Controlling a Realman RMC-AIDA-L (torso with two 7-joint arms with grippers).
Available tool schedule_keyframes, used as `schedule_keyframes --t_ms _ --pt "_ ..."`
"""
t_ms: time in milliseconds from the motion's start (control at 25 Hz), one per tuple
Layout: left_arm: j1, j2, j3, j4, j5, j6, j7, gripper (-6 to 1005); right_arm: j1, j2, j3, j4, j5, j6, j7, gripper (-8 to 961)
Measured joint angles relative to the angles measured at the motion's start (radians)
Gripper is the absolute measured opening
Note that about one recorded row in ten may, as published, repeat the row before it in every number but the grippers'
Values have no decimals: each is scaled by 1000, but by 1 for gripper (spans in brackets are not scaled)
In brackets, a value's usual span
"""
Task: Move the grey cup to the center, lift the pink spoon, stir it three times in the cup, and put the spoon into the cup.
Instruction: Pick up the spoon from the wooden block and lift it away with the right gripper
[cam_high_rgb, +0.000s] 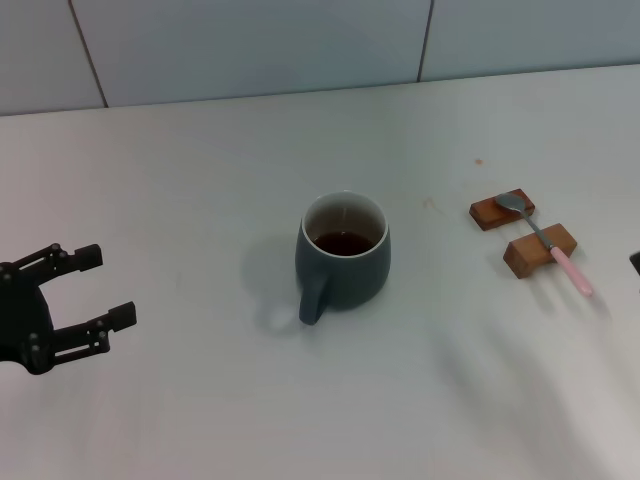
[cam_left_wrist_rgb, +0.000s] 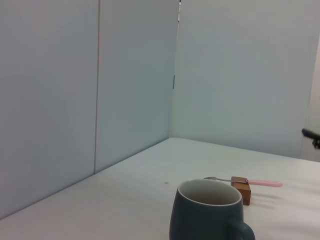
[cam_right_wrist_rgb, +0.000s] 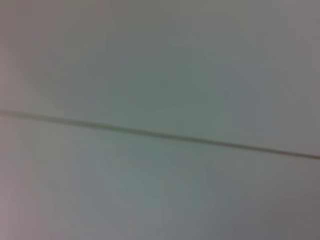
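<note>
The grey cup (cam_high_rgb: 343, 255) stands upright in the middle of the white table, holding dark liquid, its handle toward the front left. It also shows in the left wrist view (cam_left_wrist_rgb: 207, 215). The pink spoon (cam_high_rgb: 545, 240) lies to the right across two wooden blocks, metal bowl on the far block, pink handle toward the front. It also shows in the left wrist view (cam_left_wrist_rgb: 260, 183). My left gripper (cam_high_rgb: 112, 285) is open and empty, well to the left of the cup. Only a dark sliver of my right gripper (cam_high_rgb: 636, 262) shows at the right edge, beyond the spoon.
The two brown wooden blocks (cam_high_rgb: 501, 209) (cam_high_rgb: 538, 251) sit right of the cup. A tiled wall runs along the table's far edge (cam_high_rgb: 320, 90). The right wrist view shows only a pale surface with one seam (cam_right_wrist_rgb: 160, 135).
</note>
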Motion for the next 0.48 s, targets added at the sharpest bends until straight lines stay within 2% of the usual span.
schedule_keyframes --t_ms 480 --pt "0 -8 -7 0 -1 0 0 833 -10 -3 2 -8 -6 195 57 783"
